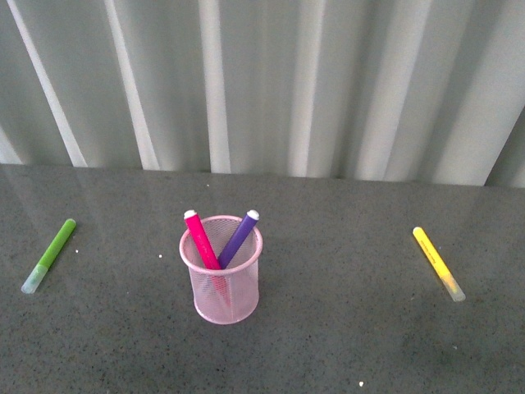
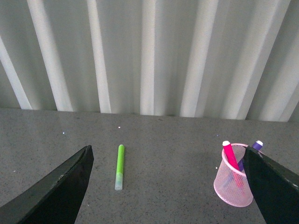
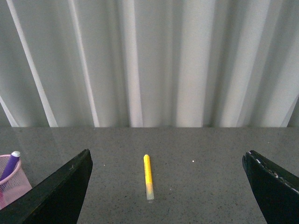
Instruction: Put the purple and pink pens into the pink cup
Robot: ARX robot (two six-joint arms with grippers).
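Front view, nearest first: pink cup [image 1: 221, 271] stands upright on the grey speckled counter [image 1: 344, 328], lower centre of the frame, slightly left of middle. Both task pens sit inside it, white ends up, leaning apart in a V. Pink pen [image 1: 201, 240] tilts toward upper left; purple pen [image 1: 239, 238] tilts toward upper right. They seem to cross low inside the mesh, though the wire blurs that part.

Green marker [image 1: 50, 255] lies flat at the far left of the frame, well apart from the cup. Yellow marker [image 1: 438, 263] lies flat at the right, also well apart. White pleated curtain [image 1: 271, 82] fills the upper half behind the counter's back edge. Neither arm shows here.

Left wrist view: left fingers [image 2: 60, 191] spread wide, dark tips in the lower corners, holding nothing. Green marker lies between them; cup with pens sits at lower right, beside the right-hand finger.

Right wrist view: right fingers [image 3: 60, 193] likewise wide apart, empty. Yellow marker lies between them at centre; cup's rim and purple pen show at lower left.
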